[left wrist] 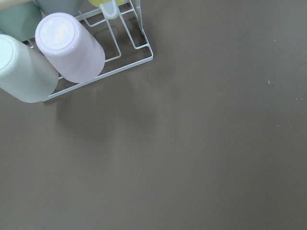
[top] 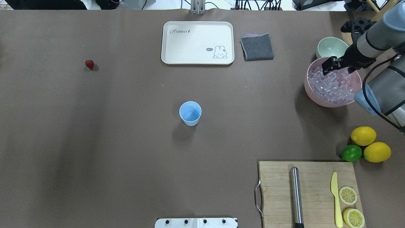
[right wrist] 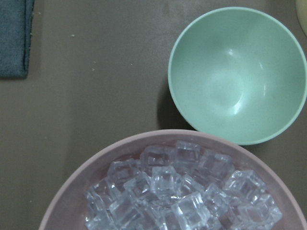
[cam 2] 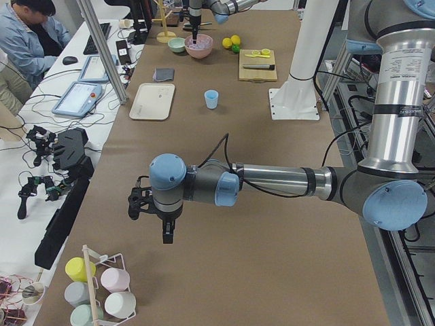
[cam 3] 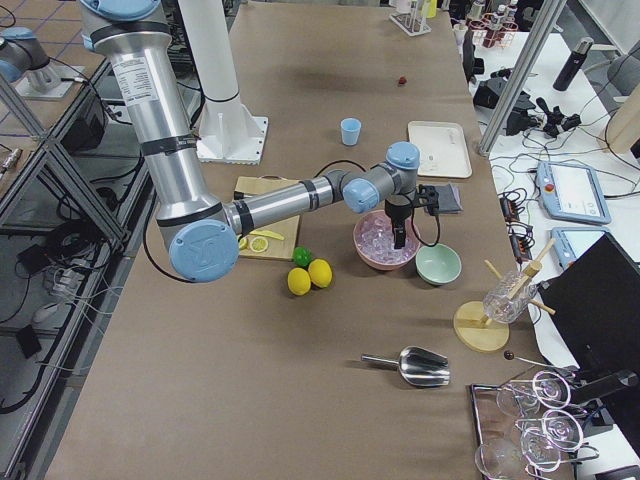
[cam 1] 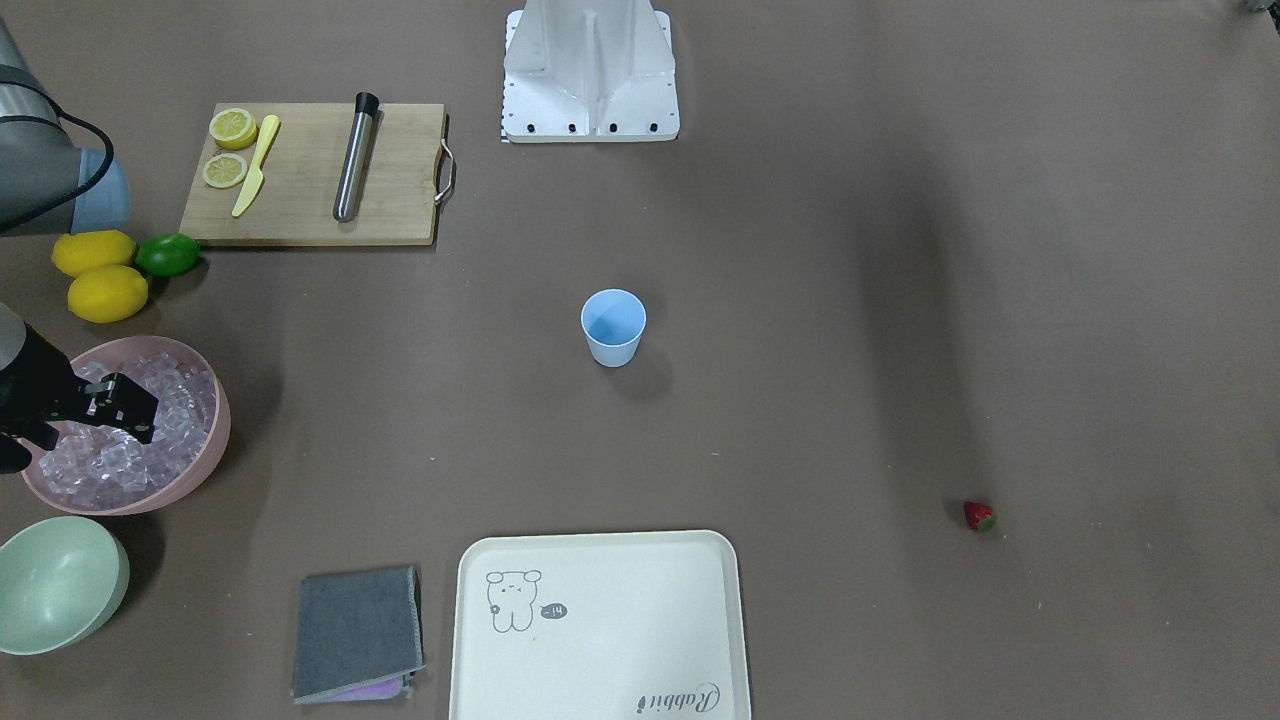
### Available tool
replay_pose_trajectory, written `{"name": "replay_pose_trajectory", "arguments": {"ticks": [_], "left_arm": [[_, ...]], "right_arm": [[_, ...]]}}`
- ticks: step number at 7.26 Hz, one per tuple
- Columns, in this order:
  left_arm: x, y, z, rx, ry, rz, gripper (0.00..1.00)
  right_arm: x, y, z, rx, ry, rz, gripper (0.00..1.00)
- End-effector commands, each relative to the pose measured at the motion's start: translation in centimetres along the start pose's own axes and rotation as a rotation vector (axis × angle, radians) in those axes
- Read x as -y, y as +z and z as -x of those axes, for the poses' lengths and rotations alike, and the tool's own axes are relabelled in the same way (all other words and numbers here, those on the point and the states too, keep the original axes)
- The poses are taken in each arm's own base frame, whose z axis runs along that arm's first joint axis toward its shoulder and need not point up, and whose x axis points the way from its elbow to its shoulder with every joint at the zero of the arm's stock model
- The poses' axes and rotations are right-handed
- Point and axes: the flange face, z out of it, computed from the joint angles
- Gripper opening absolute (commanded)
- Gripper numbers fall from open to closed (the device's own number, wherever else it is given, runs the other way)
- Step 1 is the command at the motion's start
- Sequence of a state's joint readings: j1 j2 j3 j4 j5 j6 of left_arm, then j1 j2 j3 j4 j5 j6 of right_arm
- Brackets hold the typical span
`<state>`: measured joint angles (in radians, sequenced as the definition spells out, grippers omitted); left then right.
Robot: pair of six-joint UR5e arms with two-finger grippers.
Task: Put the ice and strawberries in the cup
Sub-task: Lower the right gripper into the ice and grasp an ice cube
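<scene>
Brown table (top: 95, 142) carries one blue cup (top: 190, 113), upright at its middle, and one strawberry (top: 89, 64) lying well apart from it, toward my left. My right claw (top: 331, 65) hangs over the one pink bowl (top: 311, 91) heaped with ice (top: 335, 87), too many cubes to count. I cannot tell whether its fingers are parted. One green bowl (top: 332, 47) sits just beside the pink one. Two lemons (top: 363, 135) and one lime (top: 351, 153) lie near my right arm. My left claw (cam 2: 167, 234) hovers over bare table, and I cannot tell its state either.

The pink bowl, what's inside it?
A heap of clear ice cubes fills the pink bowl. The right gripper hangs over them. The bowl's bottom is hidden under ice.
</scene>
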<state>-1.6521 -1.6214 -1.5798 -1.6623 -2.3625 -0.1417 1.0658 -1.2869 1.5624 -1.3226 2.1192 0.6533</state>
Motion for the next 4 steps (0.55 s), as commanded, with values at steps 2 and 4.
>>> {"name": "replay_pose_trajectory", "arguments": {"ticks": [2, 4], "left_arm": [[0.0, 0.3, 0.2, 0.001, -0.001, 0.005, 0.97], [0.4, 0.6, 0.5, 0.0, -0.003, 0.009, 0.97]], "right_arm": [[0.3, 1.2, -0.1, -0.011, -0.003, 0.0, 1.0], [0.6, 1.7, 1.0, -0.009, -0.009, 0.005, 1.0]]}}
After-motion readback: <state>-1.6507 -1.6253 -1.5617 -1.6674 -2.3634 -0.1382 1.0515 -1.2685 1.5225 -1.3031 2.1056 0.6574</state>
